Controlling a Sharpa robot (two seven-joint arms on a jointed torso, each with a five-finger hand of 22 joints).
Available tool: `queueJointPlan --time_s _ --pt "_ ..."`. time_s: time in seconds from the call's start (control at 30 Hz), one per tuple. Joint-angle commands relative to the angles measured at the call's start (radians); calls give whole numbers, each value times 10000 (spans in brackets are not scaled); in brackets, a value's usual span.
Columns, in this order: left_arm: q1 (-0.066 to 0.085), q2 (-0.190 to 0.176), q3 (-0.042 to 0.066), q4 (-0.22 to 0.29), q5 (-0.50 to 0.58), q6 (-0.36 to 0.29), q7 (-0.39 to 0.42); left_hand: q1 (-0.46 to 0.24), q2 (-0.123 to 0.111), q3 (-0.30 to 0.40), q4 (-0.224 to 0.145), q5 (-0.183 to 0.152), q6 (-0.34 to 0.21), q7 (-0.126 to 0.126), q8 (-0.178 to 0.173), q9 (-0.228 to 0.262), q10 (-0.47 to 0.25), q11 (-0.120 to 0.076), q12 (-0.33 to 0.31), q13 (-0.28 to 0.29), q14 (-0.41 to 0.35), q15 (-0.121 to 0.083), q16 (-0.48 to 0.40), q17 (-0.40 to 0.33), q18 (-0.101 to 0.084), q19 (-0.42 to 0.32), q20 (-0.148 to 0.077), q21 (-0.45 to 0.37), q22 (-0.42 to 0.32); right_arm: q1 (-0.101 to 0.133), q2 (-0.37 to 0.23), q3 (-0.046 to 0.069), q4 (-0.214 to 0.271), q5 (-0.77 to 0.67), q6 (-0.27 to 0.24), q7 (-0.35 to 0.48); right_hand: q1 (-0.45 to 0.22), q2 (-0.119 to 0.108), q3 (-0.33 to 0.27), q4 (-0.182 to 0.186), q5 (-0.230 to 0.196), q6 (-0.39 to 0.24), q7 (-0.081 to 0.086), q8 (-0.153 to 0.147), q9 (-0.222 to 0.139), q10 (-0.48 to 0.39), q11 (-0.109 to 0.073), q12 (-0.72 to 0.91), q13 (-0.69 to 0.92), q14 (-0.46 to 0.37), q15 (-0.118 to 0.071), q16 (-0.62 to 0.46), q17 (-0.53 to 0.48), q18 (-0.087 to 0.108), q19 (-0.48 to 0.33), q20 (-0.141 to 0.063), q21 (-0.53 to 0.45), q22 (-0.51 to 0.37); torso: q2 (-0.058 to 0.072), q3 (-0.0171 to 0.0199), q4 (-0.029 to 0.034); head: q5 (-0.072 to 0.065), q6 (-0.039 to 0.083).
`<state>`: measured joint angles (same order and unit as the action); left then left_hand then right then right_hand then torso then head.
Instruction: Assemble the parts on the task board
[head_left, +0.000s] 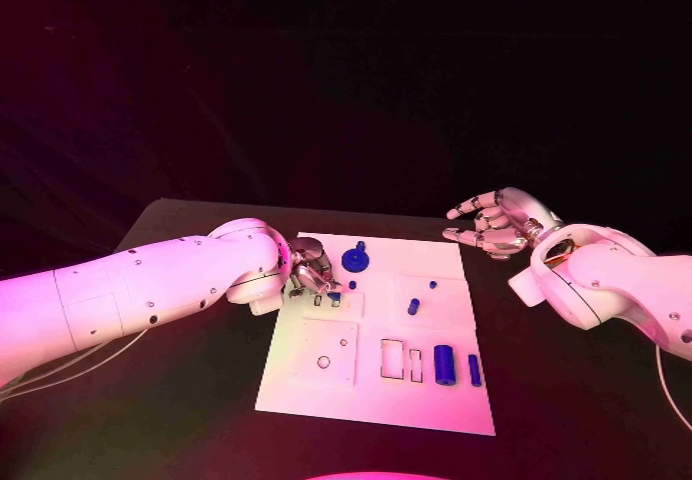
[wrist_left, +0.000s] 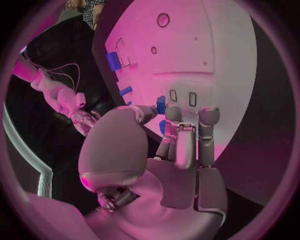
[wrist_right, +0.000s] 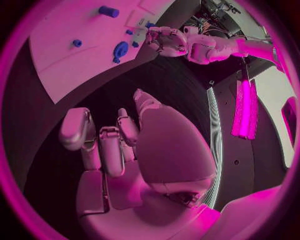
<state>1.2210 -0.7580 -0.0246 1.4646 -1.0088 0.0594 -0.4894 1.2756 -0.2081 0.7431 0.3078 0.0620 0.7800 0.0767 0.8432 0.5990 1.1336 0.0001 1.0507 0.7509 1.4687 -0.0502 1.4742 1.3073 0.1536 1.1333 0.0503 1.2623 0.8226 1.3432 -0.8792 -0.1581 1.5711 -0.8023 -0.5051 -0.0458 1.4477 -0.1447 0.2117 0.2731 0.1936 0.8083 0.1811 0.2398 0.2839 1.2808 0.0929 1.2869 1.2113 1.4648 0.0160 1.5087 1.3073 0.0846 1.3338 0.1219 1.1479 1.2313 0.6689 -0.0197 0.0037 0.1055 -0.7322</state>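
Sitting on the black table (head_left: 173, 420), the white task board (head_left: 378, 390) lies under the left hand (head_left: 312, 273), which pinches a small blue part (wrist_left: 160, 104) that could slip if tilted, while the right hand (head_left: 493, 223) waits beside the board, open and holding nothing.

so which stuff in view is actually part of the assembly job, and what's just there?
Job:
- task board
- blue parts: round piece, two cylinders, small peg
- left hand, fingers over the board
- right hand, off the board

Just there:
- black table
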Motion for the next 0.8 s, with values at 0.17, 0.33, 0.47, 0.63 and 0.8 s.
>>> queueJointPlan --time_s 0.17,0.33,0.47,0.63,0.8 --pt "-165 24 -1 38 -594 -635 249 -59 -135 1926 -1826 74 156 -38 -8 1301 155 -14 67 66 452 -92 78 832 -147 112 -4 100 108 -12 -24 3 38 -27 64 80 18 36 48 39 26 32 -1 34 16 -49 11 -59 -5 627 22 -33 1049 175 -49 2 -44 -3 1 -10 -20 21 6" --pt "-272 128 -9 -64 -746 -675 213 -107 -192 2039 -1878 107 239 -62 -20 1316 277 -40 130 157 487 -117 106 892 -175 225 -30 190 271 -15 -32 2 50 -26 63 77 18 36 48 39 26 32 -1 34 16 -49 11 -59 -5 627 22 -33 1049 175 -49 2 -44 -3 4 -12 -24 31 -14" --pt "-310 191 -13 -95 -847 -660 181 -132 -217 2075 -1894 118 269 -72 -26 1322 323 -49 152 190 498 -127 114 909 -187 271 -39 227 340 -17 -34 2 55 -26 64 77 18 36 48 39 26 32 -1 34 16 -49 11 -59 -5 627 22 -33 1049 175 -49 2 -44 -3 10 -5 -27 35 -25" --pt "-325 215 -15 -108 -917 -692 208 -194 -289 2164 -1942 167 352 -101 -41 1336 442 -79 210 276 532 -155 143 971 -212 370 -64 305 485 -18 -41 2 59 -26 64 81 18 36 48 39 26 32 -1 34 16 -49 11 -59 -5 627 22 -33 1049 175 -49 2 -44 -3 10 -3 -27 53 -36" --pt "-332 219 -16 -114 -956 -654 205 -247 -350 2252 -1987 234 419 -123 -54 1348 544 -103 266 364 545 -178 147 984 -235 460 -86 377 618 -21 -49 2 56 -26 63 89 -15 49 65 62 25 31 -4 40 17 -50 9 -63 -15 628 20 -36 1051 173 -44 0 -50 -2 6 1 -22 33 -56"
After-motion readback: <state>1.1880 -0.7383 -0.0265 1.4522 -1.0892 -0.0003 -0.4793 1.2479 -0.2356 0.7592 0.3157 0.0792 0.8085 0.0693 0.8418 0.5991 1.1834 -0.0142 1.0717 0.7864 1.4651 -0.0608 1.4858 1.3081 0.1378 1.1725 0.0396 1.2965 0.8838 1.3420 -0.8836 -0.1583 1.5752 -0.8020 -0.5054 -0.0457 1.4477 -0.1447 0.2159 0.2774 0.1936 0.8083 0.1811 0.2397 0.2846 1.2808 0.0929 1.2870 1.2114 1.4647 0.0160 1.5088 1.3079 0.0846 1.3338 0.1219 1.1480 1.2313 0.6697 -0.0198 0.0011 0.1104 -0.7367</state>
